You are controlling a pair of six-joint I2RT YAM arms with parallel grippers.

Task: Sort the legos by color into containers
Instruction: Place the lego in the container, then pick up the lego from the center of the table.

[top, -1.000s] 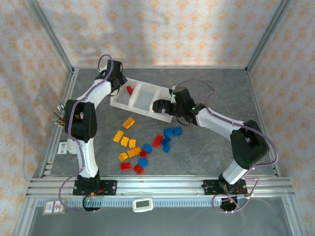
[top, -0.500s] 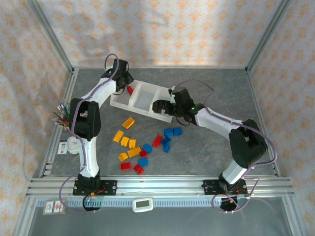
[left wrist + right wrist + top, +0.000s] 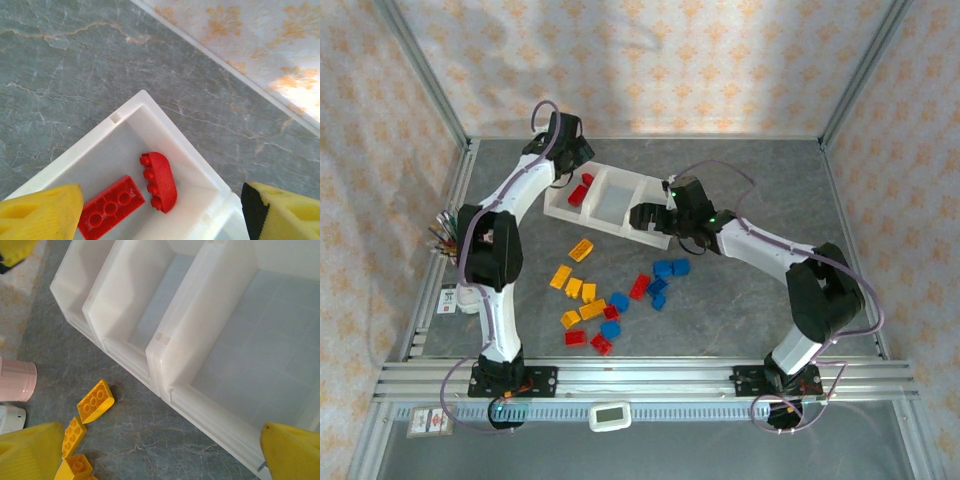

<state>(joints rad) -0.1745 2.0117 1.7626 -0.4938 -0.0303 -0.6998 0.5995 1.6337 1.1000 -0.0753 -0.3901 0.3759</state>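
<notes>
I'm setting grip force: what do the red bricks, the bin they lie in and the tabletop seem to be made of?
Red bricks: hard moulded plastic, faint sheen, crisp studs.
Bin: thin whitish plastic, smooth, seemingly translucent.
Tabletop: grey with marble-like veins, matte; stone or a printed surface, hard to tell.

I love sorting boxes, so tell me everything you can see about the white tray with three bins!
The white tray is three joined rectangular bins of cloudy, translucent-looking plastic, open on top. It sits flat on the grey table, turned a bit askew. Its left bin holds a flat red brick and a rounded red brick; the middle and right bins look empty where visible.
</notes>
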